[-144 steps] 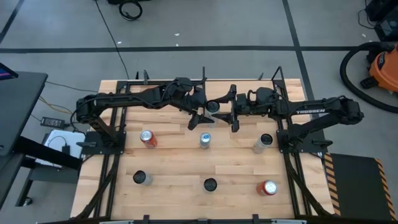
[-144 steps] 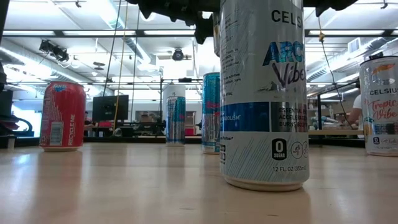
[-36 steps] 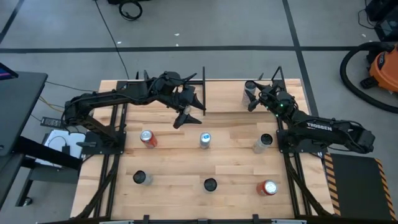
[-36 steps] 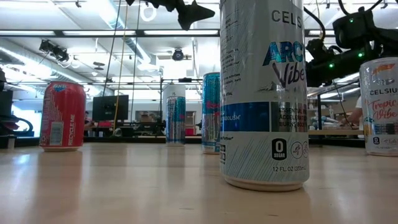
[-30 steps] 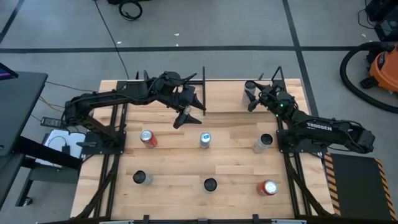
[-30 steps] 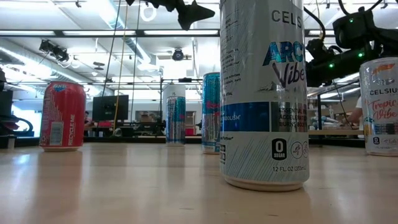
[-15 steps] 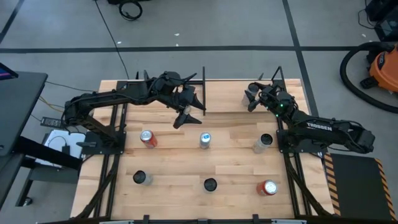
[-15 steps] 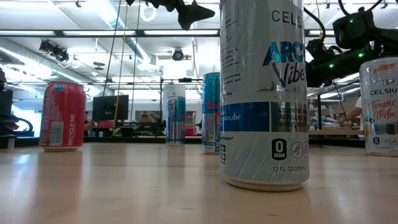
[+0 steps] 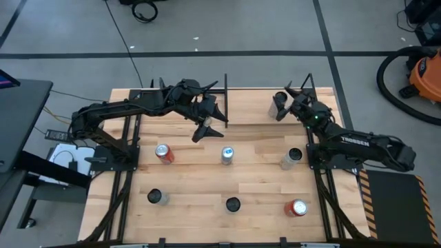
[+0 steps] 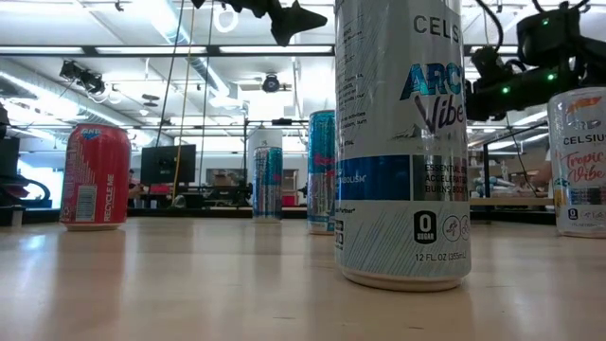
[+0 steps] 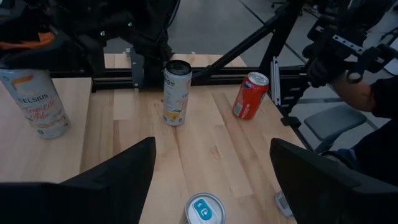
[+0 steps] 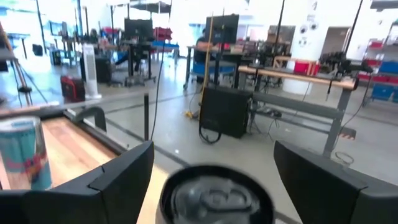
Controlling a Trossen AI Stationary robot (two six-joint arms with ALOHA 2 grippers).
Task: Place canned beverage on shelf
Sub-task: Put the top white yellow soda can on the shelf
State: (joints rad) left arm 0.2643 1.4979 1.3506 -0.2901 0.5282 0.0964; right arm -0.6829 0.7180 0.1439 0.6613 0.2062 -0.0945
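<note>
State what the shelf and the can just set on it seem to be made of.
Shelf: pale smooth wood, matte, with visible board seams; edged by thin black rods, apparently metal. Can: likely aluminium, with a black lid on top.

Six cans stand (two rows) before the shelf.

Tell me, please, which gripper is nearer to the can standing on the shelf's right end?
The right gripper: its open fingers stand either side of the can on the shelf. The left gripper, also open, hovers well off toward the shelf's left end.
</note>
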